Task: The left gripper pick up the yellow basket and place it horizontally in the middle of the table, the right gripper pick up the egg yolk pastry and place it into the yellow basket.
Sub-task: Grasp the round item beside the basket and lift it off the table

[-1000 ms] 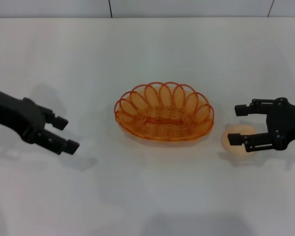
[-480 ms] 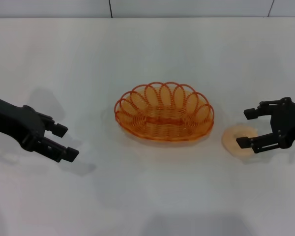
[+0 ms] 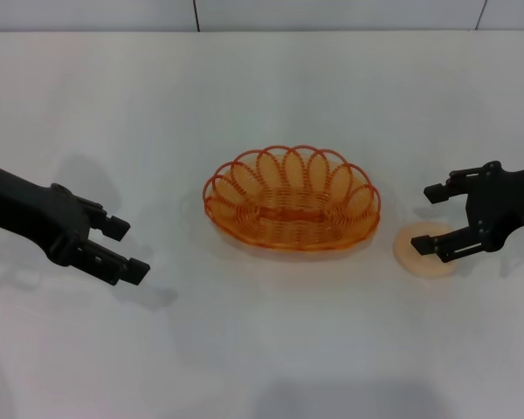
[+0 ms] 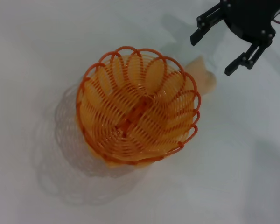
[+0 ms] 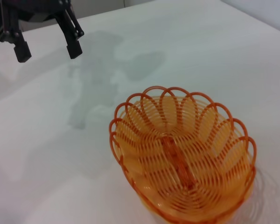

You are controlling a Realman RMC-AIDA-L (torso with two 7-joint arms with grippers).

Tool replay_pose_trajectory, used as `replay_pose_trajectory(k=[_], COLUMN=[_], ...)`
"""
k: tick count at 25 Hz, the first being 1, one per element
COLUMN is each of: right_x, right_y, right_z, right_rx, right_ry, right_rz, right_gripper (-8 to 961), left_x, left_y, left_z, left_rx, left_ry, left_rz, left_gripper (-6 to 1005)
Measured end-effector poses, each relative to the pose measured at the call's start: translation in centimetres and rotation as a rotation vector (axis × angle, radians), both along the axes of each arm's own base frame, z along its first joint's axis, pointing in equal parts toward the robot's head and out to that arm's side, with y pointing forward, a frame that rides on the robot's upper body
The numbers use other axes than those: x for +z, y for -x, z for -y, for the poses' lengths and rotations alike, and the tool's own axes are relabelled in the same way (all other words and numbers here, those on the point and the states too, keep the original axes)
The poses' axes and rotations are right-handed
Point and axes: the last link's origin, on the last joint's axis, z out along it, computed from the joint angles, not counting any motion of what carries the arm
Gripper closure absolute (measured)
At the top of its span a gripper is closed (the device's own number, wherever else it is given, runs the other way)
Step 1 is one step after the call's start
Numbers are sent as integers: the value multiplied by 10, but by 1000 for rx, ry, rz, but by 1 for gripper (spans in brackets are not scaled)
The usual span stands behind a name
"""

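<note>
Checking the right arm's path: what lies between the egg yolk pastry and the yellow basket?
Nothing: the head view shows only bare table between the egg yolk pastry and the yellow basket.

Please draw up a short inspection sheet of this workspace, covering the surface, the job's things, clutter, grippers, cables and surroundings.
Surface: large plain white table, only shadows on it.
Job's things: oval orange woven-strand plastic basket stands upright mid-table, long side across the head view, nothing inside; small round pale peach pastry lies on the table beside the basket's right end, outside it.
Clutter: nothing seen.
Grippers: black two-fingered left gripper off to the left of the basket, jaws open, holding nothing; black right gripper at the pastry, jaws open, one over its near edge, contact not clear.
Cables: a thin black cable at the right gripper.
Surroundings: pale wall panels with dark seams behind the table's far edge.
</note>
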Motion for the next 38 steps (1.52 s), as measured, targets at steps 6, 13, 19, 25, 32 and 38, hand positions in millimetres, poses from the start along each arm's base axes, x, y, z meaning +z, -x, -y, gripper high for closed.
replay_pose_trajectory(k=[6, 13, 19, 25, 32, 38], right_x=[-3, -10, -17, -18, -19, -18], right_y=[-2, -9, -7, -6, -6, -6], right_z=[1, 1, 0, 0, -2, -3], right_rx=[-9, -26, -12, -6, -8, -17], right_ry=[4, 8, 19, 19, 8, -2], right_rz=[3, 18, 44, 49, 50, 49], right_gripper=[236, 273, 285, 337, 435, 646], left_x=[-3, -5, -5, -6, -6, -7], left_y=[3, 5, 5, 5, 5, 5], left_z=[4, 6, 6, 6, 5, 4], left_rx=[12, 19, 21, 19, 16, 15], left_ry=[6, 5, 2, 0, -9, -14], left_rz=[5, 12, 20, 22, 21, 20], left_gripper=[113, 113, 113, 113, 113, 113])
